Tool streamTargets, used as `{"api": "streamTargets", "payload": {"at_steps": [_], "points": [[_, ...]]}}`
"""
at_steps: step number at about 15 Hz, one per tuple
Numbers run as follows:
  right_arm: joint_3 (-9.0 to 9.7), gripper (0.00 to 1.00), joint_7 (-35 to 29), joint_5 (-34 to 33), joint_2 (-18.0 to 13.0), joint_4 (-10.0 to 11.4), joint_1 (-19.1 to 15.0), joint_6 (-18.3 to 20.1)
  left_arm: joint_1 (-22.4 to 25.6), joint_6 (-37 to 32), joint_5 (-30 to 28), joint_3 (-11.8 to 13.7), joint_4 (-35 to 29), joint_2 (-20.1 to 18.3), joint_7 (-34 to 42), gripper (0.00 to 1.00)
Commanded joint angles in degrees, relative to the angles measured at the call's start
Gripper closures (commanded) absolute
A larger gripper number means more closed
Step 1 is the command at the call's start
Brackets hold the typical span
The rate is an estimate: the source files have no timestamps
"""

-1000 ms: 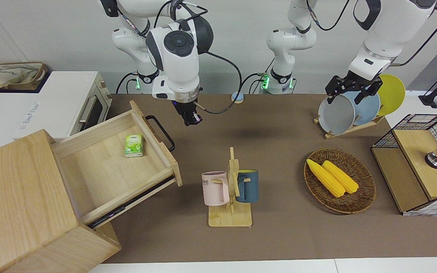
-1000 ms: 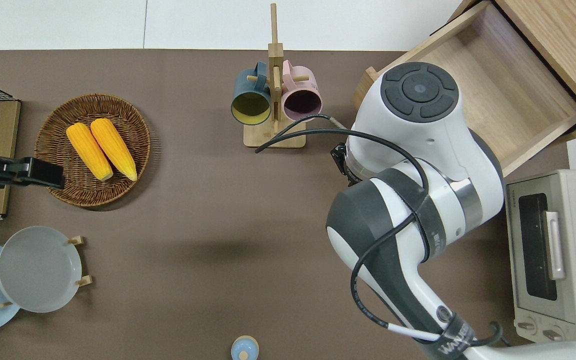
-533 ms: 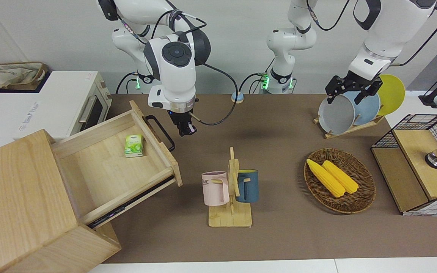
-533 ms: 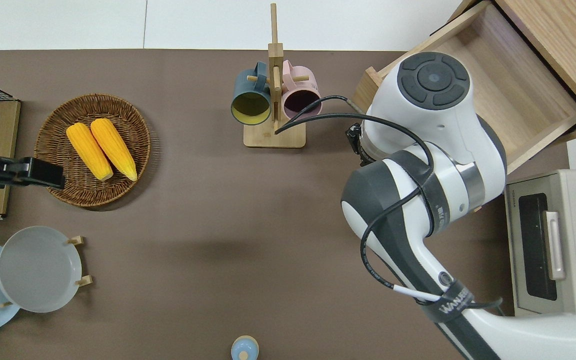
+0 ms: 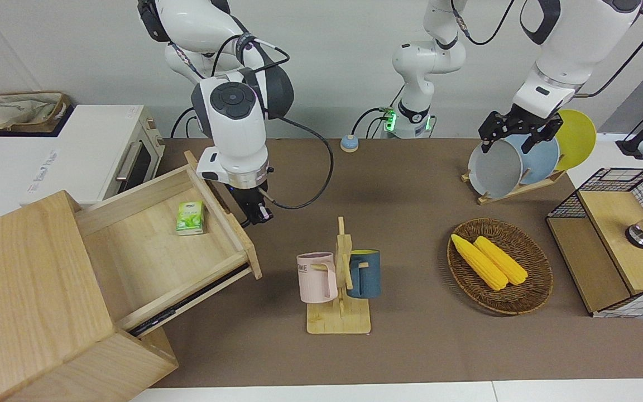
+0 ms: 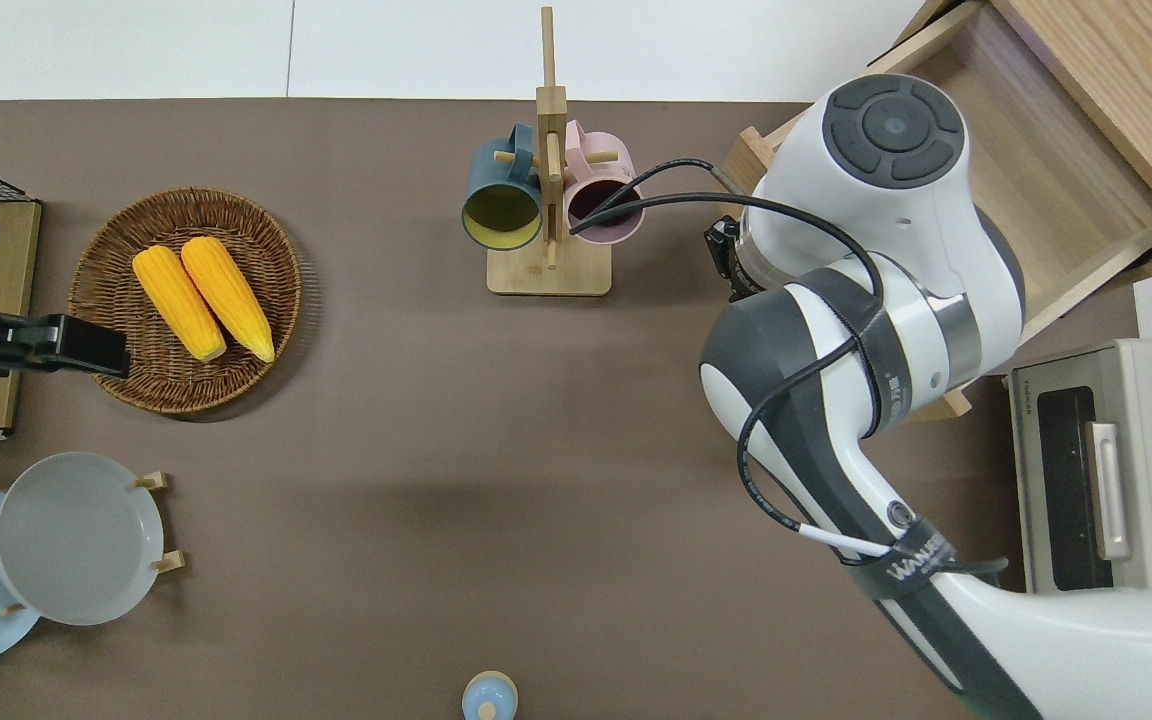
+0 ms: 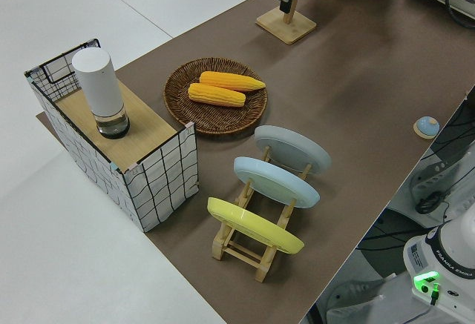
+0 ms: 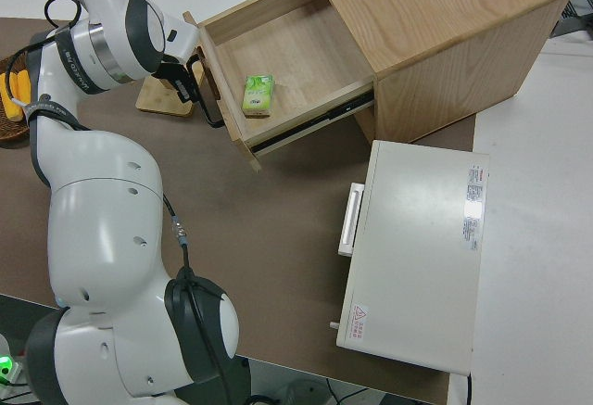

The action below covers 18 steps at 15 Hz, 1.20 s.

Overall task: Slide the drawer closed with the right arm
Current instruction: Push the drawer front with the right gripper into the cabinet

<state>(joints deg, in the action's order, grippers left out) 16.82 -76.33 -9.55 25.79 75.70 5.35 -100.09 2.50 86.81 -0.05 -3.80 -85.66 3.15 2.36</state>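
My desk [image 5: 411, 184] has a brown top by a white wall. My right gripper [image 5: 257, 214] touches the drawer [image 5: 159, 251]; I cannot tell its grip. My arm band starts with "WAN".

front cam: across the surface [image 5: 411, 184], facing both arms, wide. overhead: straight down, arms enter from left and lower right. left side: raised at the left arm's end, diagonal along the surface, close on plate rack [image 7: 260, 220] and corn basket [image 7: 215, 96]. right side: high beside right arm, onto drawer [image 8: 278, 71] and oven [image 8: 417, 257]. front and overhead share the mug stand [image 5: 339, 279]
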Motion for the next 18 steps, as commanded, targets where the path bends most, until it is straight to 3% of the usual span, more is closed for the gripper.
{"api": "streamTargets", "payload": {"at_steps": [1, 6, 12, 18], "points": [[1.03, 1.000, 0.0, -1.6, 2.7, -4.0, -2.8, -0.3, -0.4, -1.0, 1.0, 0.0, 0.6, -0.3, -0.6, 0.01], [1.02, 1.000, 2.9, -1.6, 4.1, -5.5, -5.3, -0.3, -0.4, -1.0, 1.0, 0.0, 0.6, -0.3, -0.6, 0.01], [0.94, 1.000, 7.2, -1.7, 4.7, -5.6, -8.3, -0.3, -0.4, -1.0, 1.0, 0.0, 0.6, -0.3, -0.6, 0.01], [3.92, 1.000, 12.1, -3.8, 4.7, -5.6, -13.2, 0.8, -0.4, -1.0, 1.0, 0.0, 0.6, -0.3, -0.6, 0.01]]}}
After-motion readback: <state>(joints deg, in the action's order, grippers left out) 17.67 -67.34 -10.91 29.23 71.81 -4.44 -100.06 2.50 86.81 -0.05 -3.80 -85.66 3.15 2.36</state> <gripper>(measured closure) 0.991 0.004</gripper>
